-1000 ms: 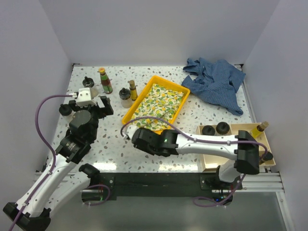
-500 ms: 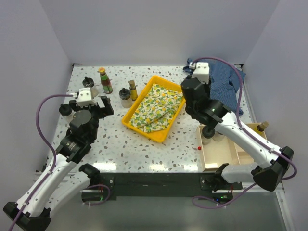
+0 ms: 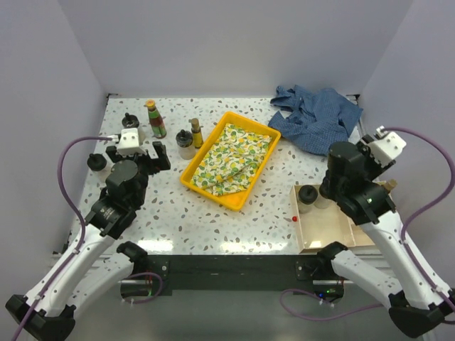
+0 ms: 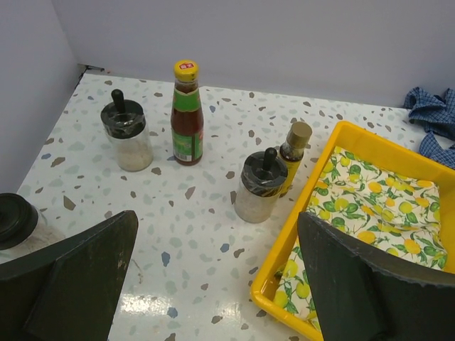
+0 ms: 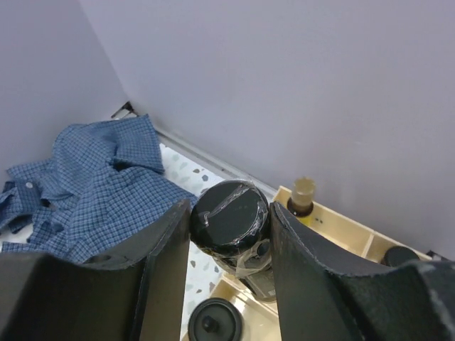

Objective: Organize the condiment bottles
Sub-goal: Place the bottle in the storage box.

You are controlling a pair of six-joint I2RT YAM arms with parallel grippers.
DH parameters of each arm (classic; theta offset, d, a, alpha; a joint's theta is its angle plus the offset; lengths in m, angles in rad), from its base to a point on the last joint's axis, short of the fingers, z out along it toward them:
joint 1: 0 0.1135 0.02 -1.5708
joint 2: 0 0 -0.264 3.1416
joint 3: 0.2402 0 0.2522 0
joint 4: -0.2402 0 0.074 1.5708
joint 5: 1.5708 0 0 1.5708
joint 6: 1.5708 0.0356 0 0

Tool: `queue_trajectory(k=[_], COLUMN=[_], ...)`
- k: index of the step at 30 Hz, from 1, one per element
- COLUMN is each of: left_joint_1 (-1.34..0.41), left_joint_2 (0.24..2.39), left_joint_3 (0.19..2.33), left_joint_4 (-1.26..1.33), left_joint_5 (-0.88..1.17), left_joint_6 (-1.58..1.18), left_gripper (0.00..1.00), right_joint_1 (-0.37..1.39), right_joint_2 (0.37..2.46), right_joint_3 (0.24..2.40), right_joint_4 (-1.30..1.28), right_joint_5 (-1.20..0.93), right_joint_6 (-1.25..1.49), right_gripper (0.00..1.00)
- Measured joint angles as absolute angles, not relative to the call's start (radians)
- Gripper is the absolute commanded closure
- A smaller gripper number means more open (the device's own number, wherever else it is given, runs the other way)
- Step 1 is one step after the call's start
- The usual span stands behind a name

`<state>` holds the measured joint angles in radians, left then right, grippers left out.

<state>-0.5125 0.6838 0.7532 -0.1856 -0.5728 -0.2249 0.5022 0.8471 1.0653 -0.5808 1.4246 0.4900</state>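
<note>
Near the table's [image 3: 163, 206] left edge, the left gripper [image 4: 220, 280] is gaping wide and empty, facing condiment bottles [image 4: 187, 114] standing toward the far left corner. Over the wooden box [image 3: 320, 231] at the near right corner, the right gripper [image 5: 229, 226] is clamping a black-lidded jar [image 5: 224, 209], probably to set it inside.

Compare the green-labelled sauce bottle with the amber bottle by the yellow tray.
The sauce bottle is taller, with a yellow cap and green label; the amber bottle is shorter, tan-capped. The sauce bottle stands clear of the yellow tray; the amber bottle stands close beside it, partly hidden behind a black-lidded jar. Both are upright on the table, untouched.
</note>
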Motion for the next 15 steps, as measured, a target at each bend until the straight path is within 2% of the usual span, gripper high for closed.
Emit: queue_trajectory(k=[5,9,12,15], left_joint_1=[-0.513,-0.513,-0.513,-0.513], left_joint_2=[0.698,0.699,0.699,0.699], left_joint_3=[0.753,0.753,0.753,0.753], left_joint_4=[-0.183,-0.180,-0.180,-0.180], left_joint_5=[-0.548,-0.527,-0.516,-0.509], left_joint_6=[-0.226,-0.229,-0.235,-0.243], left_gripper=[0.00,0.00,0.00,0.00], right_joint_1=[0.498,0.495,0.487,0.483], right_joint_2=[0.783,0.782,0.735,0.662], right_joint_3=[1.000,0.982,0.919,0.858], right_joint_4=[-0.845,-1.140,-1.250,-1.304], right_joint_5=[1.438,1.439,1.438,1.439], right_joint_6=[0.747,1.119,1.317,1.402], right_gripper=[1.00,1.00,1.00,1.00])
